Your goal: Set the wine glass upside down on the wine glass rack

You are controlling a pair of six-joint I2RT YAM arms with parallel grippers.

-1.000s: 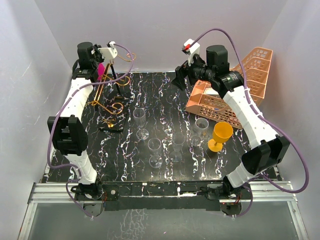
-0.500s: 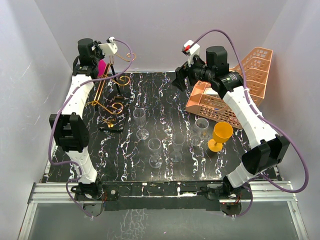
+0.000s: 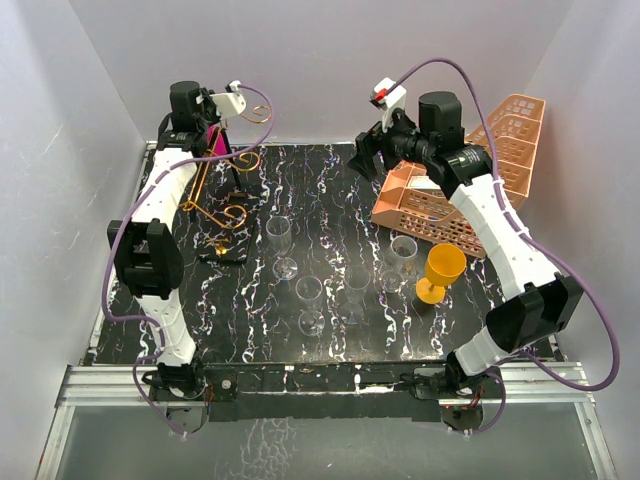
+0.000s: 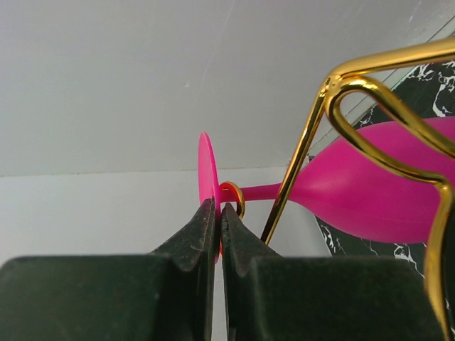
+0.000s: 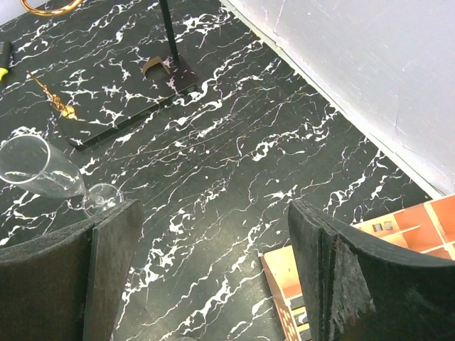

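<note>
Pinching wine glass (image 4: 370, 193) foot edge beside the rack (image 4: 293, 170).

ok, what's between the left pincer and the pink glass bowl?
Left wrist view: the stem of the pink plastic wine glass, crossed by a gold wire rack arm; left pincer grips the foot.

2 white arms (image 3: 168, 195) with black joints, looping purple cables (image 3: 608, 325), and black wedge-shaped claw fingers (image 5: 106, 277).

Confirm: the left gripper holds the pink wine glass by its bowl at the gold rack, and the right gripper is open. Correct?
Not the bowl: the left wrist view shows the left gripper pinching the pink wine glass by its foot at the gold rack. The right gripper is open.
</note>
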